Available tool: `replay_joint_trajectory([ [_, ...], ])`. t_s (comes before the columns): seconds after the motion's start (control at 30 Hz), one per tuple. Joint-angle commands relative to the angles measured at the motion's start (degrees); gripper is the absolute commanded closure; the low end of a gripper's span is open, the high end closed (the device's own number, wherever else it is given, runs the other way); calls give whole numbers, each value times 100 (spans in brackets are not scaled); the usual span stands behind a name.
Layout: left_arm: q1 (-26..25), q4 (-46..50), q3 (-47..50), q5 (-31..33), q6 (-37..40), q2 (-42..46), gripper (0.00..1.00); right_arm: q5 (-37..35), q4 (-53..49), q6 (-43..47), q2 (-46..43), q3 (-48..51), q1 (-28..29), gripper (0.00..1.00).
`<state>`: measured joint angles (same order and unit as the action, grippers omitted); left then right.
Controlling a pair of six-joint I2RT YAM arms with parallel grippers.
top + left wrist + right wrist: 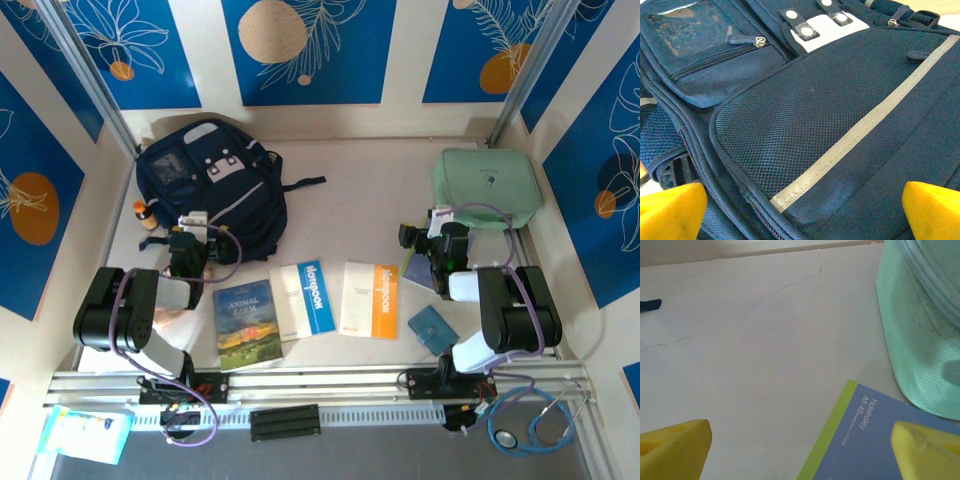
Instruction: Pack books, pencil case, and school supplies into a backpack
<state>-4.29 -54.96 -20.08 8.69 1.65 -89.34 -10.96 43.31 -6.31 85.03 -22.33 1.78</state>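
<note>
Left fingers apart above backpack, right fingers apart, books roughly lengthwise near-to-far

backpack left, case right, books between

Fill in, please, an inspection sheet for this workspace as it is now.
Surface: pale table, fine cracks.
Job's things: backpack lying flat, front up; three books side by side near the front; teal booklet by the right arm; mint case far right; blue notebook next to the case.
Clutter: orange-capped bottle left of the backpack.
Grippers: left gripper open over the backpack; right gripper open over the notebook's edge.
Cables: purple cables on both arms.
Surroundings: blue leaf-print panels.
</note>
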Motion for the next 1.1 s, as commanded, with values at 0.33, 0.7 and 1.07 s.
replay_joint_trajectory([
  [0.33,-63,2568,-567,478,-814,2178,0,-211,-3330,-231,-1322,-2022,1278,1],
  [0.7,-60,5001,-1804,-1049,-3385,2273,0,1929,-4671,-3452,658,-4305,2159,5],
  [1.07,-63,5001,-1587,-1792,-3462,2175,0,2740,-5047,-4739,3179,-6478,2833,25],
])
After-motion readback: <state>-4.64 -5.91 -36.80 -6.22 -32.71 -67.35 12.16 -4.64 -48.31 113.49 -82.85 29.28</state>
